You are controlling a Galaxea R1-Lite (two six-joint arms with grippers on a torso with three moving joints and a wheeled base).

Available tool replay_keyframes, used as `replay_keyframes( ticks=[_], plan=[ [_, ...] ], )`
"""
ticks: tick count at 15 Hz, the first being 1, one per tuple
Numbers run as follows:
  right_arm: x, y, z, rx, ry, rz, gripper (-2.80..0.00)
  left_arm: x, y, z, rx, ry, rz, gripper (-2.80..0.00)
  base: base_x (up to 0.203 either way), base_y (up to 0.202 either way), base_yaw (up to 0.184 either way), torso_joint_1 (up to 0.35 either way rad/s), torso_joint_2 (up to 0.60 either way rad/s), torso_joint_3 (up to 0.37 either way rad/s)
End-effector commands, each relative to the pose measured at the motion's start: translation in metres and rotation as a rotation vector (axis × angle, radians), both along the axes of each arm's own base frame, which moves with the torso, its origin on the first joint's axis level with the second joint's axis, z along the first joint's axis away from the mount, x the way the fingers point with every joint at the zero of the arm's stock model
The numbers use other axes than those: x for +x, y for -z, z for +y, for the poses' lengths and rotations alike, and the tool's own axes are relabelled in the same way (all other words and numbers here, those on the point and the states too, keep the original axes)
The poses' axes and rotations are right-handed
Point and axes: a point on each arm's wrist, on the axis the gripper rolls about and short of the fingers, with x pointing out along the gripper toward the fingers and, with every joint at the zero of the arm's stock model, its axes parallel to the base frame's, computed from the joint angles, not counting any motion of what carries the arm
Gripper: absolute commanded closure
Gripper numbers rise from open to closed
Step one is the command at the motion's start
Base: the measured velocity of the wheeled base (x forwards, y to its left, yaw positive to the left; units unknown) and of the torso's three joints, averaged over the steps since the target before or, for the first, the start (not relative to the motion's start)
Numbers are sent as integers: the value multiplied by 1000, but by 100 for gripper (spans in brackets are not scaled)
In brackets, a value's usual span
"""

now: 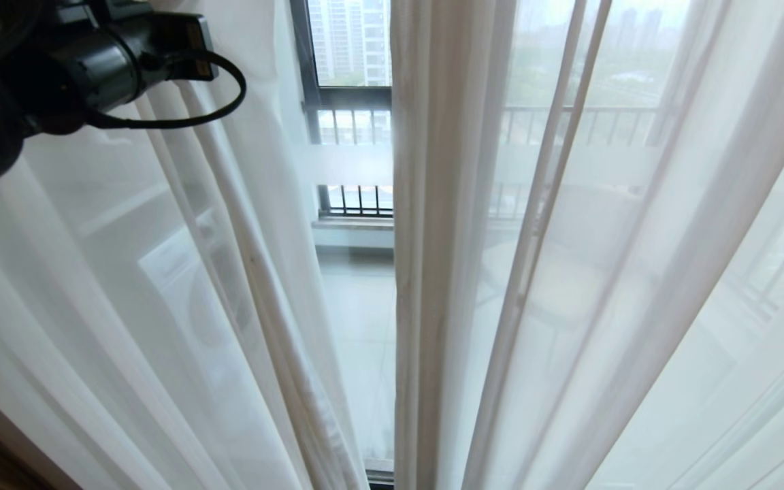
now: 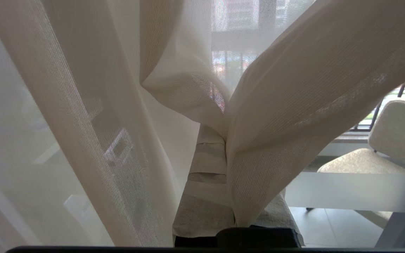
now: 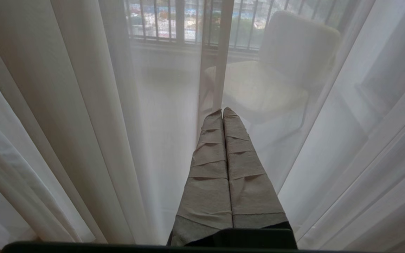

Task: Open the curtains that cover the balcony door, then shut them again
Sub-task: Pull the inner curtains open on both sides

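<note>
The sheer white curtains hang in two panels, a left one [image 1: 160,306] and a right one [image 1: 569,272], with a narrow gap between them. Through that gap shows the balcony door glass with its frosted white band [image 1: 354,163]. My left arm [image 1: 58,68] reaches in at the upper left of the head view. In the left wrist view my left gripper [image 2: 220,131] is shut on a fold of the sheer curtain [image 2: 280,116], which drapes over one taped finger. My right gripper [image 3: 222,111] is shut on nothing and points at the sheer fabric [image 3: 83,105].
A pale upholstered chair [image 2: 392,140] stands on the balcony beyond the glass, also seen through the fabric as the chair [image 3: 287,70]. Black railing bars [image 1: 358,201] and a tiled balcony floor [image 1: 358,327] lie behind the door.
</note>
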Motion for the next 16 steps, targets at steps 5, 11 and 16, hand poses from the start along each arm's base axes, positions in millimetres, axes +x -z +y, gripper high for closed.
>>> replay_keyframes(
  ticks=[5, 11, 16],
  plan=[
    [0, 0, 0, -1, 0, 0, 0, -17, 4, 27, 4, -72, 18, 0, 0, 0, 0, 0, 0, 0],
    [0, 0, 0, -1, 0, 0, 0, -16, 7, 39, 3, -114, 28, 0, 0, 0, 0, 0, 0, 0],
    [0, 0, 0, -1, 0, 0, 0, 2, 16, 37, 7, -115, 55, 0, 0, 0, 0, 0, 0, 0]
  ],
)
